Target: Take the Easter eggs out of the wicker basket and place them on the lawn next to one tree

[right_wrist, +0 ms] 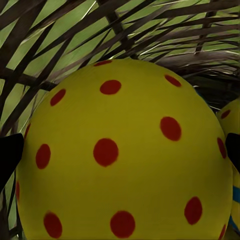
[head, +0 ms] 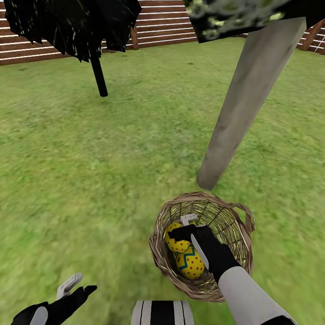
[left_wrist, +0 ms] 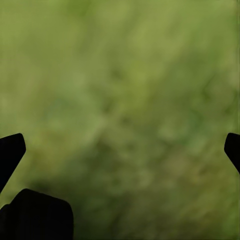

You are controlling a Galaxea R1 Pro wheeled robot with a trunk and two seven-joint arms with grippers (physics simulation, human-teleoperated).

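The wicker basket [head: 243, 216] stands on the lawn [head: 90, 180] right at the foot of a pale grey tree trunk [head: 253, 104]. Two yellow Easter eggs with red dots show inside it, one [head: 177, 243] higher and one with a blue zigzag [head: 192, 266] below. My right gripper [head: 183, 234] reaches into the basket, open, its fingers on either side of the upper egg [right_wrist: 125, 165]; a second egg [right_wrist: 232, 120] peeks in beside it. My left gripper [head: 81, 285] hovers open over bare grass [left_wrist: 120, 100], well left of the basket.
A dark tree with a thin black trunk [head: 99, 76] stands far left on the grass. A brown slat fence [head: 162, 22] closes the back. My own base [head: 162, 312] shows at the bottom edge. Open grass stretches left of the basket and around the pale trunk.
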